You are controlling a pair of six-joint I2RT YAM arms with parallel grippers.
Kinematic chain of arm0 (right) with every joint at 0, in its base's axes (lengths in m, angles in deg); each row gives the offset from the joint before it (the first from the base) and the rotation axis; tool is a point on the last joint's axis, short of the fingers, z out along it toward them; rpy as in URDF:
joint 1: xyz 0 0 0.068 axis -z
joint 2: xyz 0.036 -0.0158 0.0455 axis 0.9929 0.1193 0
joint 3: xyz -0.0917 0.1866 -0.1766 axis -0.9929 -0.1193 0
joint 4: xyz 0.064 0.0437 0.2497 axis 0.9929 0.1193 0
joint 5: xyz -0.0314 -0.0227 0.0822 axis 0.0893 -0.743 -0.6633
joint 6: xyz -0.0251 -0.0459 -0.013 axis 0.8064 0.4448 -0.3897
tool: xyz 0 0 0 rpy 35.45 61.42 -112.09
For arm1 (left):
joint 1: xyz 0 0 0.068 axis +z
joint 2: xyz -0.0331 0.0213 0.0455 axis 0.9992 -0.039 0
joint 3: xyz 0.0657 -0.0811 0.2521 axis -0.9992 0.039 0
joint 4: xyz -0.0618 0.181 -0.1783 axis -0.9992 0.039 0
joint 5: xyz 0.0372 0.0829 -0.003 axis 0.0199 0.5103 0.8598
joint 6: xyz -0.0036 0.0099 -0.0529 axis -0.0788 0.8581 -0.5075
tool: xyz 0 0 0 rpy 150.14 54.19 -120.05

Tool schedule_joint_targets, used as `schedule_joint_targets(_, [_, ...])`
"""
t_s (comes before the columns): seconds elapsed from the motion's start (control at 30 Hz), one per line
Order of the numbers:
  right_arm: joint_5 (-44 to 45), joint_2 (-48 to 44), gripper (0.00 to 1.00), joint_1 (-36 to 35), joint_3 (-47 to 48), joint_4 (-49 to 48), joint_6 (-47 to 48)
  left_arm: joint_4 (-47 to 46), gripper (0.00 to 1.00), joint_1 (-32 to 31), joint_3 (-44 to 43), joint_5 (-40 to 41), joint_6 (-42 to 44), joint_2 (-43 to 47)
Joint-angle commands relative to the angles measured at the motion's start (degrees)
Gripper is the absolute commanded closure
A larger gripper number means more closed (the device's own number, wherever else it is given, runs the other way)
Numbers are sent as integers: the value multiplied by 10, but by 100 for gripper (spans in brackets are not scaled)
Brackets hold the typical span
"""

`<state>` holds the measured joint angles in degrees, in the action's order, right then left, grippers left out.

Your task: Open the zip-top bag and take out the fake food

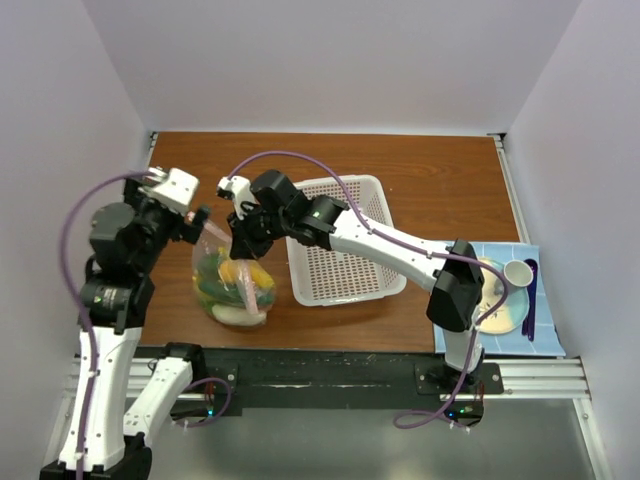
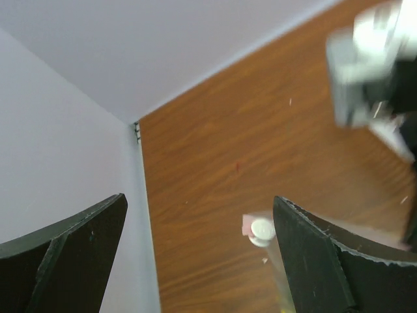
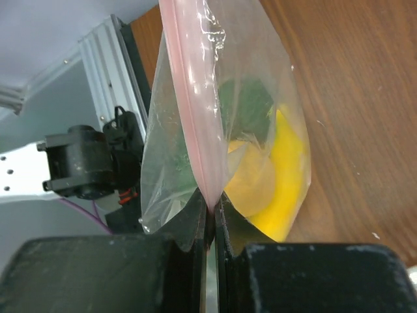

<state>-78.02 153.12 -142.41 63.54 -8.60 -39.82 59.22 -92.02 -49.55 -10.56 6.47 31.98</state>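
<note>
Right hand pinched shut, left hand wide open

My left arm (image 1: 100, 350) climbs from its base at the near left, folds at the elbow and turns inward, with the wrist angled toward the centre. My left hand (image 1: 197, 222) stands with its jaws spread as far as they go; its two dark fingers (image 2: 71, 248) are well apart with nothing between them. My right arm (image 1: 385, 245) stretches from the near right across to the left, forearm nearly level, wrist bent downward. My right hand (image 1: 241, 240) points down, just beside the left one, its fingers (image 3: 293, 274) pressed together on the top edge of the zip-top bag (image 3: 195, 130).
</note>
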Motion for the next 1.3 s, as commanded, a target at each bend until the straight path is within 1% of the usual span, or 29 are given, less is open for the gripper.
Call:
schedule_joint_targets(0.0, [16, -74, 100, -5, -15, 2, 60, -65, 0, -1, 90, -27, 162, 38])
schedule_joint_targets(0.03, [32, -93, 100, -5, -20, 3, 67, -75, 0, -1, 91, -28, 165, 38])
schedule_joint_targets(0.1, [47, -107, 100, -3, -26, 9, 82, -84, 0, 0, 63, -42, 137, 26])
schedule_joint_targets(0.13, [48, -113, 100, -2, -24, 13, 87, -78, 0, 3, 47, -63, 117, 5])
schedule_joint_targets(0.17, [51, -114, 100, -1, -22, 17, 91, -72, 0, 5, 15, -77, 76, -8])
schedule_joint_targets(0.2, [52, -113, 100, 0, -17, 20, 93, -61, 0, 9, -2, -100, 59, -24])
schedule_joint_targets(0.23, [52, -113, 100, 1, -14, 25, 95, -42, 0, 22, -16, -157, 42, -53])
schedule_joint_targets(0.3, [48, -116, 100, 1, -17, 30, 95, -22, 0, 42, -48, -232, 8, -75])
schedule_joint_targets(0.33, [47, -117, 100, 1, -20, 31, 95, -4, 0, 79, -59, -310, 1, -96])
schedule_joint_targets(0.4, [53, -128, 100, 1, -39, 31, 96, 3, 0, 123, -77, -382, -24, -112])
schedule_joint_targets(0.43, [53, -133, 100, 3, -48, 26, 96, 22, 0, 183, -83, -476, -25, -132])
schedule_joint_targets(0.47, [53, -137, 100, 2, -58, 22, 97, 36, 0, 219, -98, -534, -22, -145])
schedule_joint_targets(0.5, [57, -149, 100, 2, -76, 19, 97, 53, 1, 254, -108, -591, -17, -179])
schedule_joint_targets(0.53, [59, -153, 100, 4, -84, 12, 97, 101, 8, 321, -119, -702, -6, -201])
schedule_joint_targets(0.57, [59, -158, 100, 6, -92, 9, 94, 125, 11, 349, -142, -749, 17, -226])
schedule_joint_targets(0.6, [60, -166, 100, 7, -107, 5, 91, 156, 14, 372, -156, -789, 32, -283])
schedule_joint_targets(0.63, [55, -171, 100, 12, -114, -3, 90, 245, 16, 404, -171, -842, 61, -314])
schedule_joint_targets(0.67, [53, -173, 100, 15, -119, -6, 86, 299, 15, 412, -205, -853, 147, -342])
schedule_joint_targets(0.7, [52, -175, 100, 16, -123, -6, 84, 365, 14, 413, -224, -854, 218, -392])
schedule_joint_targets(0.73, [48, -177, 100, 17, -124, -7, 82, 441, 13, 412, -235, -843, 298, -406])
schedule_joint_targets(0.8, [38, -178, 100, 20, -123, -10, 76, 442, 10, 412, -211, -854, 321, -410])
schedule_joint_targets(0.83, [31, -181, 100, 25, -123, -17, 71, 441, 6, 407, -181, -870, 349, -406])
schedule_joint_targets(0.87, [11, -181, 100, 27, -123, -25, 61, 436, 5, 404, -159, -888, 354, -401])
schedule_joint_targets(0.9, [2, -183, 100, 29, -122, -30, 55, 422, 7, 403, -131, -911, 351, -385])
schedule_joint_targets(0.93, [-12, -185, 100, 34, -120, -41, 50, 361, 9, 400, -82, -937, 297, -377])
schedule_joint_targets(1.03, [-46, -188, 100, 42, -107, -57, 33, 327, 12, 366, -50, -936, 315, -358])
schedule_joint_targets(1.2, [-80, -177, 100, 45, -97, -78, 11, 316, 12, 343, -51, -936, 309, -335])
schedule_joint_targets(1.27, [-90, -169, 100, 46, -96, -89, 3, 288, 12, 330, -49, -936, 283, -321])
